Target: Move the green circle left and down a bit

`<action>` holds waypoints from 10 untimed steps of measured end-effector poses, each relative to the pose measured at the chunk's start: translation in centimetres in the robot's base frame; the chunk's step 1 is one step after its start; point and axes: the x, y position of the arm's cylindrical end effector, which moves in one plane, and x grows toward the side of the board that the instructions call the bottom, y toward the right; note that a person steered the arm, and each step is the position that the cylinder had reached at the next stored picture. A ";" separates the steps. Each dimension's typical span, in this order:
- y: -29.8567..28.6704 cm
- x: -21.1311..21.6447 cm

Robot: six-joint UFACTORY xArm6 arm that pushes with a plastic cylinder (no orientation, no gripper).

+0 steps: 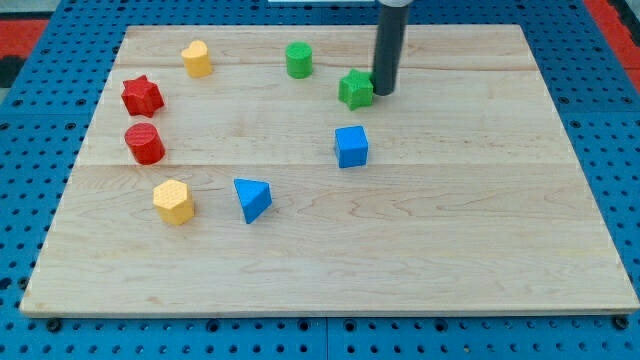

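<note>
The green circle [299, 60], a short green cylinder, stands near the view's top, a little left of centre on the wooden board [450, 230]. My tip [383, 92] is at the lower end of the dark rod, right of the green circle and below it. The tip sits against the right side of a green star block [355, 89], which lies between the tip and the green circle's lower right.
A yellow block [197, 58] lies at the top left. A red star [142, 96] and a red cylinder [145, 144] are at the left. A yellow hexagon [173, 201], a blue triangle [252, 198] and a blue cube [351, 146] lie lower down.
</note>
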 end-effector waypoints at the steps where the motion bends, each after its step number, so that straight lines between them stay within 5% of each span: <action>1: -3.1 0.0; 5: 4.8 0.0; 10: 6.5 0.0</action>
